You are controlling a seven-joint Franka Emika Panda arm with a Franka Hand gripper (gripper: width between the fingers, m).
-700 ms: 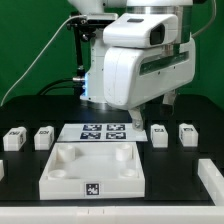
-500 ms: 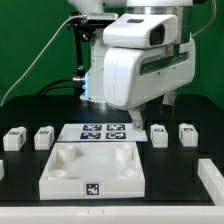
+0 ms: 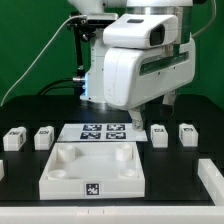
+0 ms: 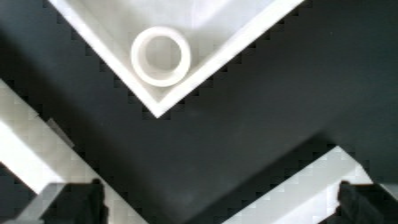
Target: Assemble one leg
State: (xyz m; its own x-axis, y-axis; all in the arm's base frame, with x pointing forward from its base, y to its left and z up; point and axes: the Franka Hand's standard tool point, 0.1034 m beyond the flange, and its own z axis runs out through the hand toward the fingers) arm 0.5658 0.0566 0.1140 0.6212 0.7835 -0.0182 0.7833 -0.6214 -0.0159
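Note:
Several small white legs with tags stand in a row on the black table: two at the exterior view's left [image 3: 13, 138] [image 3: 43, 137] and two at its right [image 3: 159, 134] [image 3: 187, 132]. The large white tabletop [image 3: 60, 180] with round corner sockets lies in front. My gripper [image 3: 153, 110] hangs open and empty above the table, in front of the right-hand legs and touching nothing. In the wrist view the gripper [image 4: 217, 205] shows two dark fingertips [image 4: 68, 202] set wide apart with nothing between them, and one tabletop corner with a round socket [image 4: 160, 55]. No leg shows in the wrist view.
The marker board [image 3: 100, 132] lies flat between the leg pairs, behind the tabletop. White parts show at the exterior view's lower right [image 3: 210, 180] and lower left edge [image 3: 2, 170]. The arm's bulky white body [image 3: 130, 70] fills the middle. A green backdrop stands behind.

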